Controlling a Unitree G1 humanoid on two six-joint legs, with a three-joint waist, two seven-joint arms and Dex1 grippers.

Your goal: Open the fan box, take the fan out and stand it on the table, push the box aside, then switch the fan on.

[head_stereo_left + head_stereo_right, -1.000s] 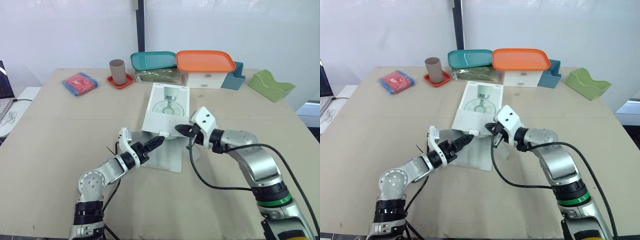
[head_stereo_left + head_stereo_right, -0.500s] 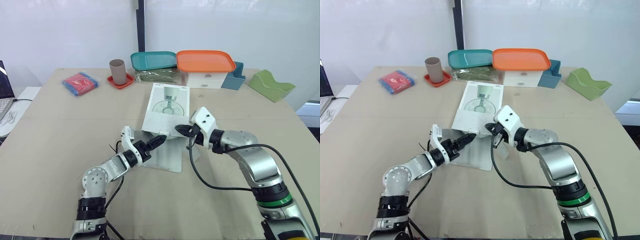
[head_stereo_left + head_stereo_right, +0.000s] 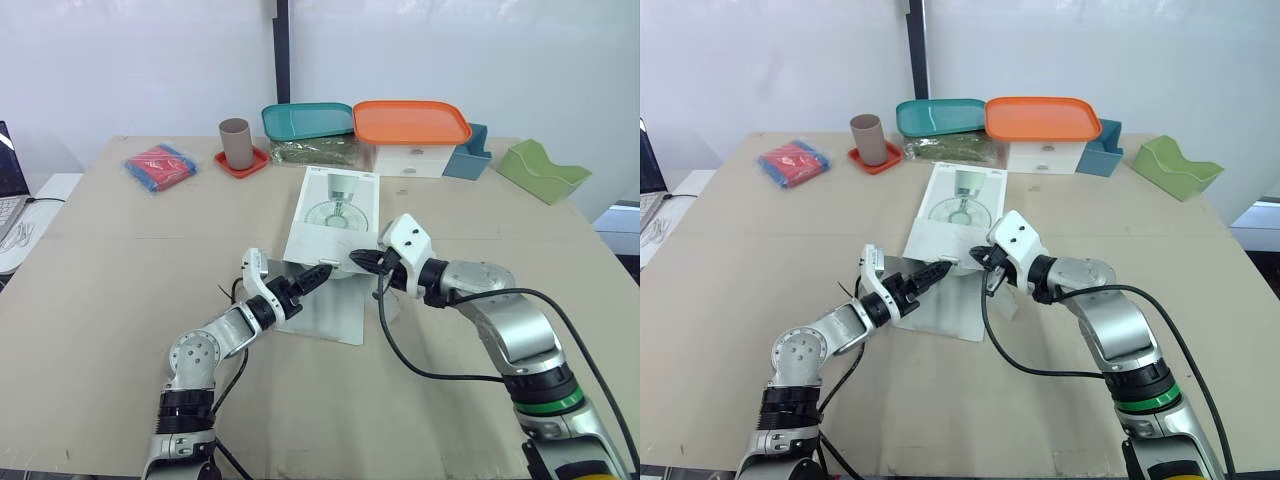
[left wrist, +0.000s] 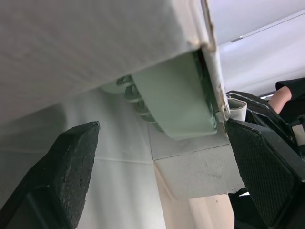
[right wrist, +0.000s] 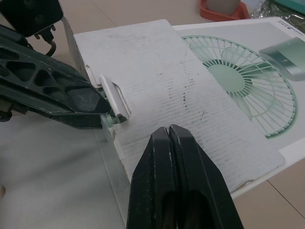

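Beige table (image 3: 120, 260) against a white wall carries clutter along its far edge, a cup (image 3: 235, 142), a teal tray (image 3: 305, 120) and an orange-lidded container (image 3: 410, 122), all well apart from the work. The fan box (image 3: 335, 215) lies flat near the middle of the table, printed face up, with its near end open and a flap (image 3: 335, 310) spread on the table in front of it. The fan (image 4: 171, 105) is inside, a pale green body just within the mouth under the top panel. The left gripper (image 3: 318, 272) is at that mouth with its fingers (image 4: 71, 157) spread wide, holding nothing. The right gripper (image 3: 360, 259) sits at the near edge of the box top with its tips clenched together and nothing visibly between them; I cannot tell whether it presses on the cardboard. The box looks like thin, light cardboard, already creased at the edge, so it will probably slide or lift if the fan is pulled without something bracing it. The fan is likely light, hard plastic with a smooth, somewhat slippery shell, and its grille is probably the weakest part. The solid green body at the opening seems the better place to grip, drawn straight out along the table while the box top is held down.
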